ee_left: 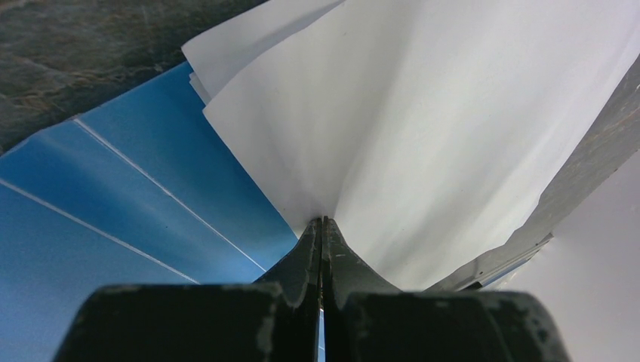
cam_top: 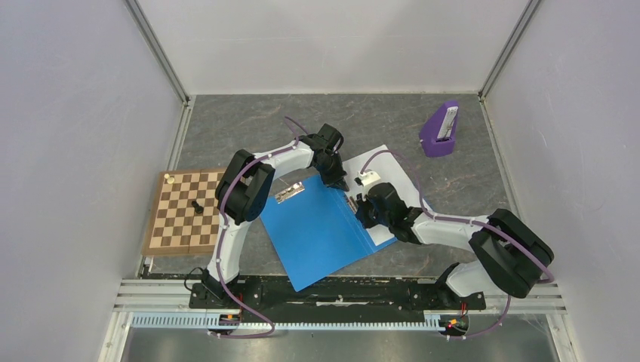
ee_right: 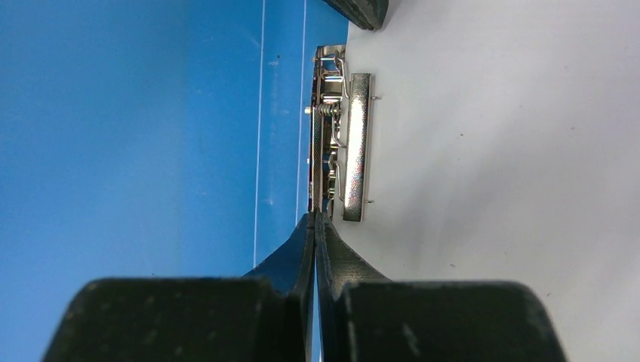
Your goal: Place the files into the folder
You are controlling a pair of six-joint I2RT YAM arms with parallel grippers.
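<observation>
The blue folder (cam_top: 317, 234) lies open in the middle of the table. The white files (cam_top: 389, 170) rest over its right half, reaching past its far edge. My left gripper (cam_top: 337, 181) is shut on the files' left edge near its far end, and the files (ee_left: 423, 113) bulge up from the pinch (ee_left: 323, 220) above the folder (ee_left: 113, 204). My right gripper (cam_top: 361, 209) is shut, its tips (ee_right: 315, 216) pinching the near end of the folder's metal clip (ee_right: 340, 143). That clip stands between the blue cover (ee_right: 128, 136) and the files (ee_right: 490, 151).
A brown chessboard (cam_top: 185, 211) with a black piece (cam_top: 196, 205) lies at the left. A purple wedge-shaped object (cam_top: 441, 130) stands at the back right. White walls close in the table on three sides.
</observation>
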